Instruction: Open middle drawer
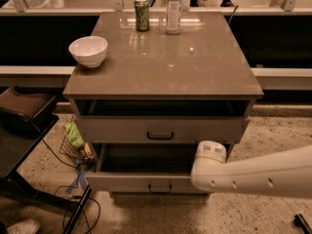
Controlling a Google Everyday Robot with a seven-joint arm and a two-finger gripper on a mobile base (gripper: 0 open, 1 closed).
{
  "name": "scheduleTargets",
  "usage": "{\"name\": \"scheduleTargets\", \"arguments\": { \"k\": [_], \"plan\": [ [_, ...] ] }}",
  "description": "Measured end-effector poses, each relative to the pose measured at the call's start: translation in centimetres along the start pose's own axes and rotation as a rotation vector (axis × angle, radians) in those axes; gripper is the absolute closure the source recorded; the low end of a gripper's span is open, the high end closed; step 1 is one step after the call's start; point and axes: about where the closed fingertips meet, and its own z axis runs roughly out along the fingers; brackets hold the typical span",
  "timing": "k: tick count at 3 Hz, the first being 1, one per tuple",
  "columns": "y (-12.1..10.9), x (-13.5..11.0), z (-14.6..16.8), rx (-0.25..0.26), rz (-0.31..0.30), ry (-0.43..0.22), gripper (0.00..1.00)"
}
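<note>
Since the lower of the two fronts I can see stands pulled out, its dark inside showing, I take it for the middle drawer (139, 183), just under the upper drawer (161, 129). My gripper is out of sight behind the arm's white wrist joint (209, 165) at that drawer's right front corner, but it is shut. The pull looks nearly finished; next I'd back the arm straight out without nudging the front shut.
</note>
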Motion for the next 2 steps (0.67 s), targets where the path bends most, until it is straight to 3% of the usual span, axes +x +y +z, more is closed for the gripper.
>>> {"name": "scheduleTargets", "arguments": {
  "k": [1, 2],
  "plan": [
    [2.9, 5.5, -7.1, 0.125, 0.143, 0.077, 1.0],
    [4.8, 9.7, -13.1, 0.239, 0.221, 0.106, 1.0]
  ]
}}
